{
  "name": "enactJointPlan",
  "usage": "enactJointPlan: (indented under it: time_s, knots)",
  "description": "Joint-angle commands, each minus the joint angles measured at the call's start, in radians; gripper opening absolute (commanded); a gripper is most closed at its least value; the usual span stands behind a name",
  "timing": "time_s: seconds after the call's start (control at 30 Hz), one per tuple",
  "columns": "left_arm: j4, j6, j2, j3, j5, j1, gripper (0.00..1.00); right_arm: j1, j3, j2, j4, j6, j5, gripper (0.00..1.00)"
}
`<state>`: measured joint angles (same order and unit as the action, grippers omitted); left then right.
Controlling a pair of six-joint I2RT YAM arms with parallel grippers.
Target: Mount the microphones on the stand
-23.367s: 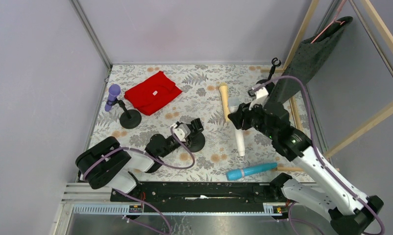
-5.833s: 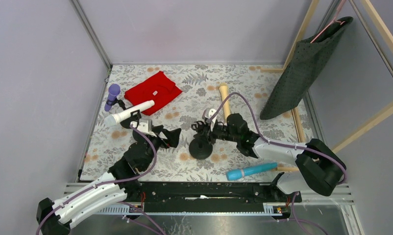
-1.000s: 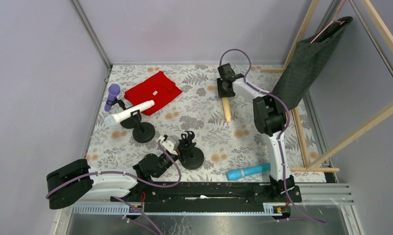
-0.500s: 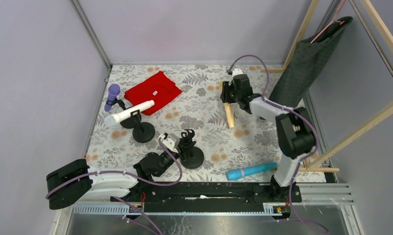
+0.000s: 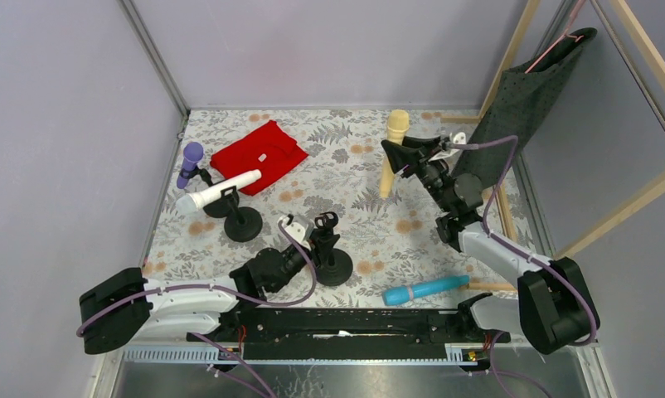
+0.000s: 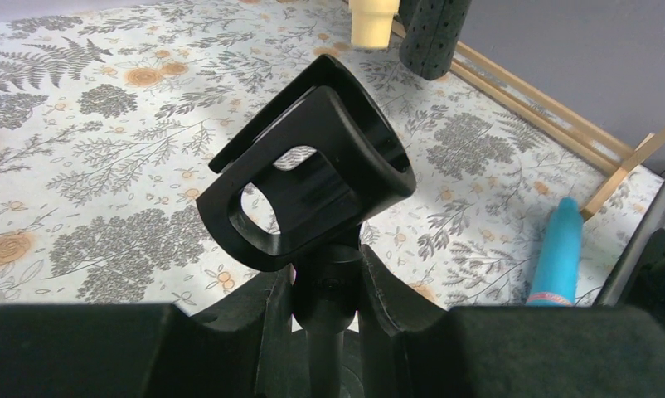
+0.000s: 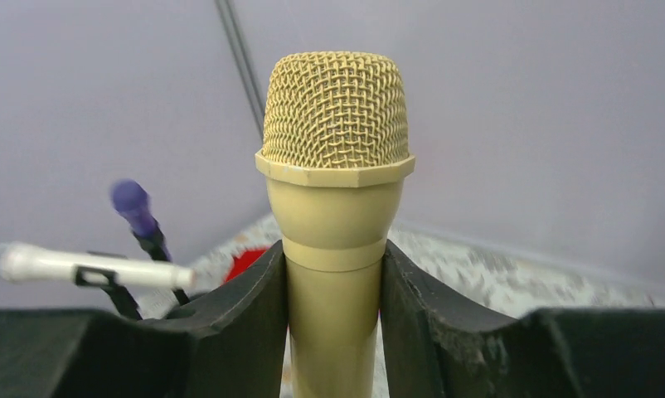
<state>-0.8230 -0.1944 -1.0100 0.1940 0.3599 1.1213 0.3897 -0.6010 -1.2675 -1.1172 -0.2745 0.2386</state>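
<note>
The right gripper (image 7: 333,278) was clamped on the cream-yellow microphone (image 7: 336,149), upright above the far side of the table (image 5: 346,178). The left gripper (image 6: 327,303) gripped the stem of the empty stand (image 5: 333,267). Next, the microphone should probably go down into its clip (image 6: 313,178)

Cream-yellow microphone (image 5: 390,162) was flat on the counter (image 5: 354,178) at the back a second ago; now it's raised upright, head up, pinched in the right claw (image 5: 402,157). Right arm has pulled back from its far stretch and is bent over the right side. White microphone (image 5: 217,189), loose on the counter at the start, now sits in the clip of the second stand (image 5: 242,225). Empty stand (image 5: 334,267) has slid slightly right, with the left claw (image 5: 313,242) clamped on its stem.
</note>
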Motion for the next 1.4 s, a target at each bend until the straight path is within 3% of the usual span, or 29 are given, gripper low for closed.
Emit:
enactJointPlan:
  time_s: [0.0,0.13,0.33,0.63,0.9,1.37]
  knots:
    - [-0.047,-0.083,0.001,0.114,0.001,0.002,0.0,-0.003,-0.015,0.101,-0.278,-0.095,0.049,0.0]
    - [-0.038,-0.127,-0.003,0.149,-0.002,0.002,0.0,-0.003,-0.047,0.141,-0.306,-0.162,0.135,0.0]
    - [-0.016,-0.188,-0.009,0.201,-0.018,0.002,0.0,0.013,-0.058,0.092,-0.591,-0.33,0.261,0.0]
    - [0.006,-0.266,0.0,0.233,-0.031,0.002,0.0,0.185,-0.205,0.016,-0.595,-0.217,0.385,0.0]
    - [0.018,-0.314,0.01,0.24,-0.049,0.002,0.0,0.231,-0.304,-0.016,-0.595,-0.243,0.412,0.0]
    - [-0.002,-0.395,0.05,0.263,-0.104,0.002,0.0,0.265,-0.291,-0.038,-0.582,-0.233,0.431,0.0]
